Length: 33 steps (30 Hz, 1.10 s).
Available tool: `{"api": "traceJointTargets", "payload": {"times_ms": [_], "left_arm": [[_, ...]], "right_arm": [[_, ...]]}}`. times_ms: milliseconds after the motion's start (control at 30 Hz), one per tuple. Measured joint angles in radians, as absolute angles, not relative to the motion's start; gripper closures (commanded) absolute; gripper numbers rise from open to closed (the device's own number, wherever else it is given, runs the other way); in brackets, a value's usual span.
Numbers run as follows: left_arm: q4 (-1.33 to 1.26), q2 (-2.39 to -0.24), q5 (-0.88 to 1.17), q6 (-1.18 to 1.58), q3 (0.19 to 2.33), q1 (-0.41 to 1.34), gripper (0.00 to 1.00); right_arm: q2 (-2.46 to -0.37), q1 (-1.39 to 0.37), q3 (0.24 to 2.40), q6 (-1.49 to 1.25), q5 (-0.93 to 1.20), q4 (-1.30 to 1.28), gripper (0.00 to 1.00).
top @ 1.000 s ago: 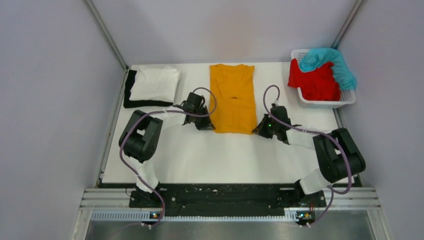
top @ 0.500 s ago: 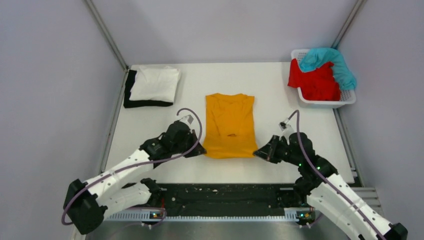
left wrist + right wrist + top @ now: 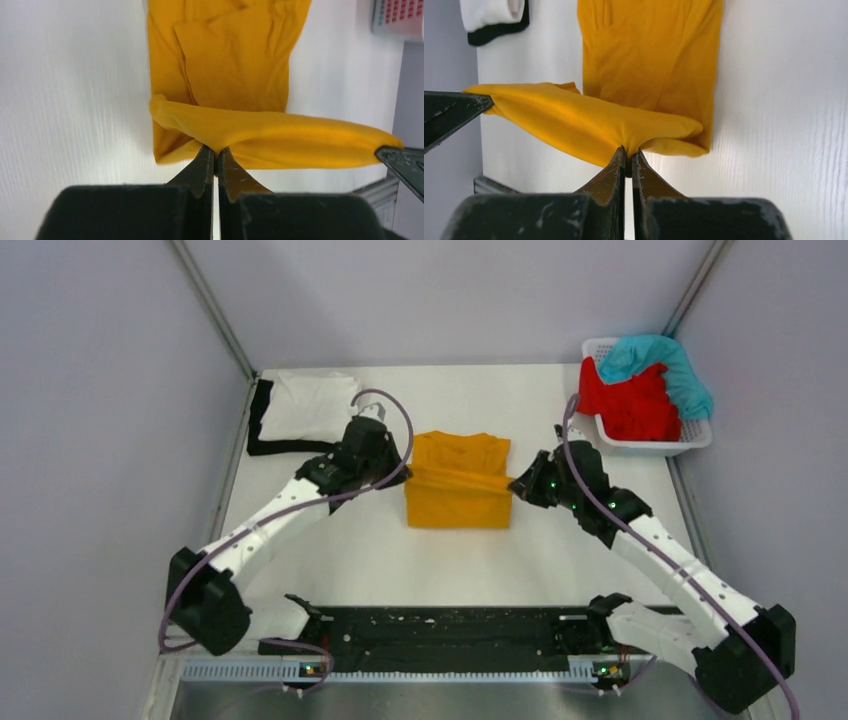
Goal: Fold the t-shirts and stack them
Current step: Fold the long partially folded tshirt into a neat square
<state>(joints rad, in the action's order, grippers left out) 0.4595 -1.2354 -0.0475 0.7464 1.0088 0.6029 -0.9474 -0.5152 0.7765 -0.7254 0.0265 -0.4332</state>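
Mustard-orange t-shirt (image 3: 458, 512) hem now farther back, pinched by left tool (image 3: 216, 151), right tool (image 3: 629, 151).

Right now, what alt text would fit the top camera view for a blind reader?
A robot's left gripper and right gripper, both shut, hold an edge of a mustard-orange t-shirt raised over itself on a table. Far left, a white t-shirt lies on a black t-shirt; far right, a basket holds a red t-shirt and a teal t-shirt.

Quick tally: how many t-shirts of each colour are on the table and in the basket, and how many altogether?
mustard-orange t-shirt: 1
white t-shirt: 1
black t-shirt: 1
red t-shirt: 1
teal t-shirt: 1
Total: 5
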Motion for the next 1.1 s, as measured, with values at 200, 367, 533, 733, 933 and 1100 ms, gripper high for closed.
{"api": "traceJointTargets", "payload": {"times_ms": [200, 367, 533, 733, 933, 1100], "left_arm": [[0.443, -1.556, 0.055, 0.675, 1.254, 0.476, 1.00], [0.490, -1.801, 0.126, 0.628, 1.486, 0.421, 1.00], [0.517, -2.013, 0.209, 0.596, 1.680, 0.353, 0.60], [0.595, -2.165, 0.224, 0.564, 1.837, 0.285, 0.01], [0.532, -2.040, 0.245, 0.550, 1.595, 0.281, 0.01], [0.529, -2.017, 0.284, 0.522, 1.514, 0.306, 0.01]], "right_arm": [[-1.161, -0.381, 0.860, -0.682, 0.023, -0.298, 1.00], [-1.370, -0.307, 0.935, -0.642, 0.059, -0.191, 1.00], [-1.652, -0.231, 1.073, -0.625, 0.138, -0.068, 0.67], [-1.877, -0.198, 1.241, -0.581, 0.208, -0.028, 0.01], [-1.802, -0.198, 1.193, -0.565, 0.211, -0.005, 0.01], [-1.541, -0.198, 0.974, -0.558, 0.181, -0.007, 0.01]]}}
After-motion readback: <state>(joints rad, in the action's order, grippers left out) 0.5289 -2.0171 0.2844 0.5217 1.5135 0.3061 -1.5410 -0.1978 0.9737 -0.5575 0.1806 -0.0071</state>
